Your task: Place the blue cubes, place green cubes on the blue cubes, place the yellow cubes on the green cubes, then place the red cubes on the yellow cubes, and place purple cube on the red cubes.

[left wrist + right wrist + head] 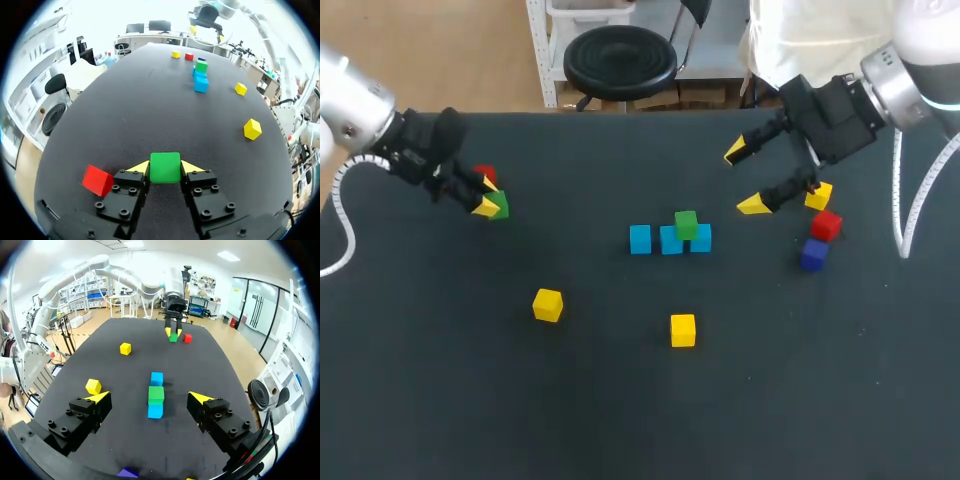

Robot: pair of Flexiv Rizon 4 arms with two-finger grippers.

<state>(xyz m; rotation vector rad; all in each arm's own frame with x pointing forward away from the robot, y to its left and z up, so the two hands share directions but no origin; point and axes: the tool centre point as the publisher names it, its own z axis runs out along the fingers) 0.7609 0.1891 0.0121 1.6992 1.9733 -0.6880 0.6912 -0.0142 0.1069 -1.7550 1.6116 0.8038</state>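
Three blue cubes (pixel 640 239) lie in a row mid-table, with a green cube (pixel 686 224) on top of them. At the table's left, my left gripper (pixel 485 200) is shut on a second green cube (pixel 498 205). In the left wrist view both yellow tips touch the sides of that green cube (pixel 165 167), and a red cube (pixel 97 180) rests beside the left finger. My right gripper (pixel 744 178) hangs open and empty at the right. In its wrist view the blue row (pixel 155 411) shows ahead, between the open fingers. Yellow cubes (pixel 548 305) (pixel 683 330) lie nearer the front.
Just right of the right gripper sit a third yellow cube (pixel 818 196), a red cube (pixel 826 225) and a purple cube (pixel 814 255), close together. The black table (pixel 440 400) has bare surface at the front left and front right.
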